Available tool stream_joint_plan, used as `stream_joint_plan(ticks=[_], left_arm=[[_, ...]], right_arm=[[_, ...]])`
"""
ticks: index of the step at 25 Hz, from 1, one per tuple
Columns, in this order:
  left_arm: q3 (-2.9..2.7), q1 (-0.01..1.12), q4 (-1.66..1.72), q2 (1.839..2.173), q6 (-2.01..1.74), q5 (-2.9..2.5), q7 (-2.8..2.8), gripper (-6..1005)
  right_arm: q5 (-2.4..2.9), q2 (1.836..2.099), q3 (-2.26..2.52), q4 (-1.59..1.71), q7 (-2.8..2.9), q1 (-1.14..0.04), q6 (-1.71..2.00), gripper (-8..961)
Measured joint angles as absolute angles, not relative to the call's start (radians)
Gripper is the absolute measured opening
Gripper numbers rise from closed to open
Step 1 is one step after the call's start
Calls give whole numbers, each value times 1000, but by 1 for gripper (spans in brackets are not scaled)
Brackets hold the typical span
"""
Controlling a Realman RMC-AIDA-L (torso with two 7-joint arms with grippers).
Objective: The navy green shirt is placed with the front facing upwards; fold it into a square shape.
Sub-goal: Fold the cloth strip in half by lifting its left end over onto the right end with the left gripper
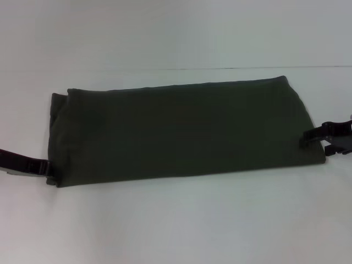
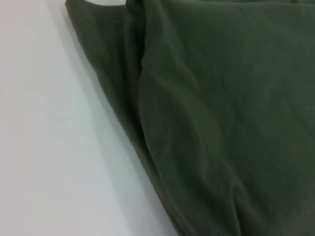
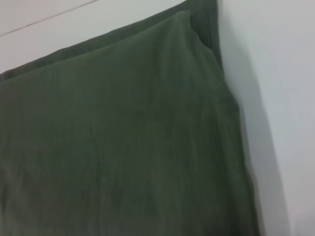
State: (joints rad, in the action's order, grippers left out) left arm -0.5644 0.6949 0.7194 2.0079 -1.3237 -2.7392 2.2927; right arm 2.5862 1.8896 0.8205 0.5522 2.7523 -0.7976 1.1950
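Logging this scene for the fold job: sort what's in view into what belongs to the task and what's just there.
Belongs to the job:
- navy green shirt, already a long folded strip
- left gripper at the strip's left end
- right gripper at its right end

Just there:
- white table underneath; nothing else lies about
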Motion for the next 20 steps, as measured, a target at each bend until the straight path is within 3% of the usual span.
stream_joint_plan(ticks=[20], left_arm=[[-564,696,719,2009,-1324,-2727,2289,41]], right_arm=[[2586,1917,827,552,2752,-797,1168,785]])
